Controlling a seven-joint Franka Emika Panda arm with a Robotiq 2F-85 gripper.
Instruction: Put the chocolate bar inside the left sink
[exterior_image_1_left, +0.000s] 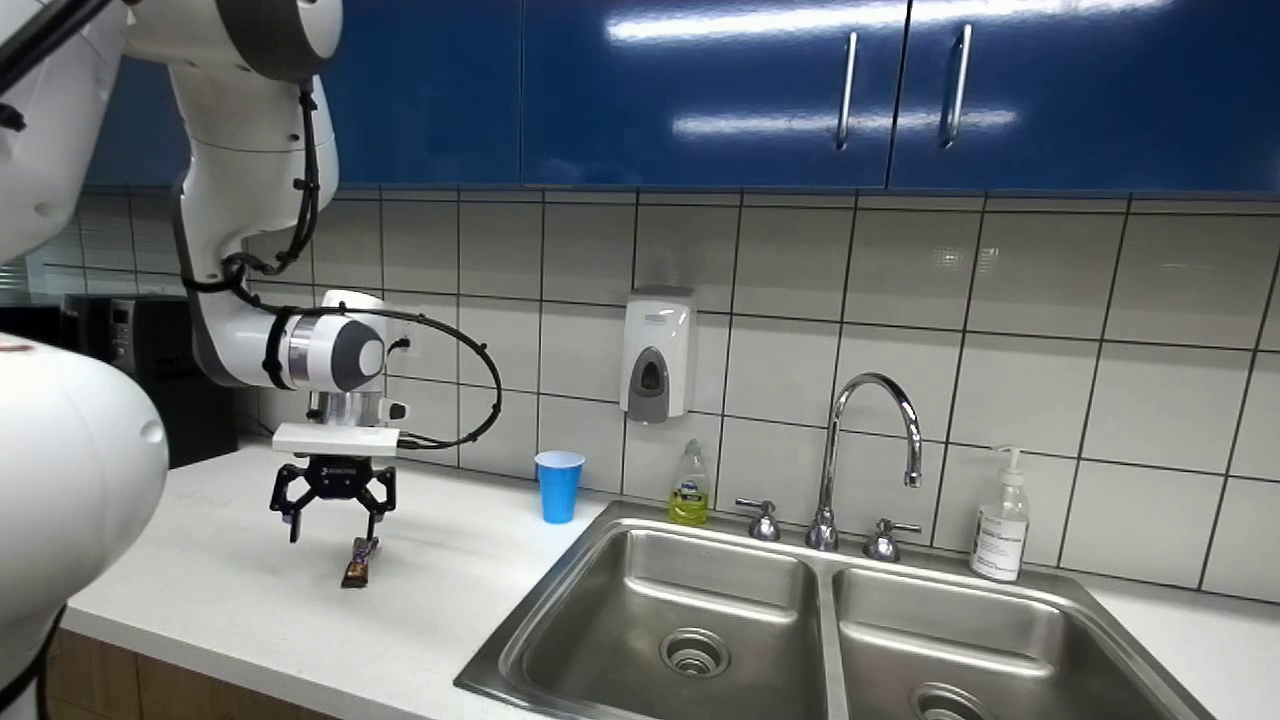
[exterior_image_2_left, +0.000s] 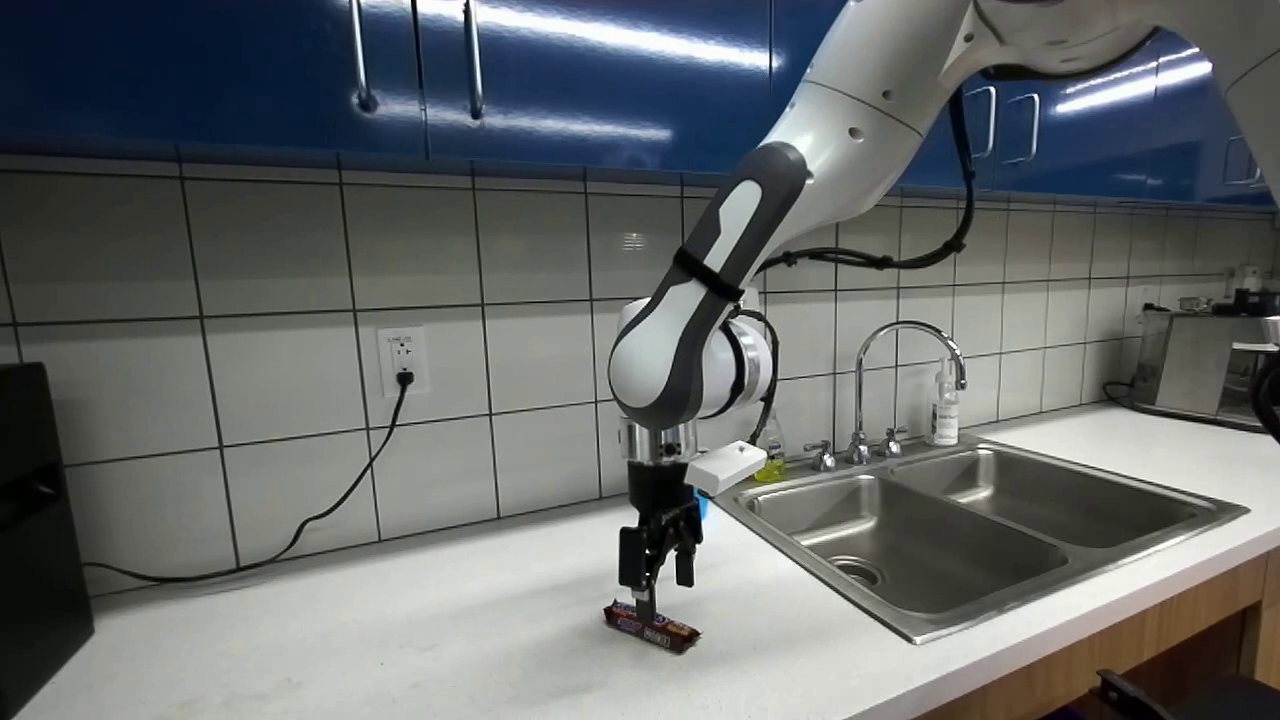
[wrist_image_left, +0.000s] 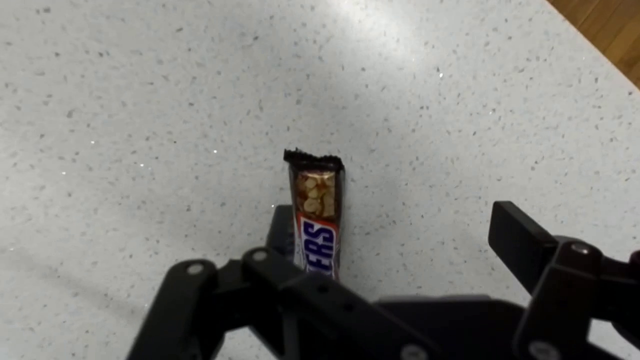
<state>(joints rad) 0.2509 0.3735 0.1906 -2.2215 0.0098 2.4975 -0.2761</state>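
The chocolate bar, a small dark wrapped bar with a white and blue label, lies flat on the white counter in both exterior views (exterior_image_1_left: 356, 566) (exterior_image_2_left: 668, 634). In the wrist view the bar (wrist_image_left: 316, 200) lies beside the left finger, its lower end hidden by the finger linkage. My gripper (exterior_image_1_left: 333, 533) points down, low over the counter. It also shows in an exterior view (exterior_image_2_left: 665, 592) and in the wrist view (wrist_image_left: 392, 225). The fingers are wide apart, with nothing gripped. I cannot tell if the left finger touches the bar. The left sink (exterior_image_1_left: 590, 610) is a steel basin, also here (exterior_image_2_left: 920, 570).
A blue cup (exterior_image_1_left: 558, 487) stands between the gripper and the sink, near the wall. A dish soap bottle (exterior_image_1_left: 689, 485), a faucet (exterior_image_1_left: 830, 460) and a sanitizer bottle (exterior_image_1_left: 1002, 520) line the back. The twin basin (exterior_image_1_left: 960, 620) adjoins. A black appliance (exterior_image_2_left: 40, 520) stands on the counter.
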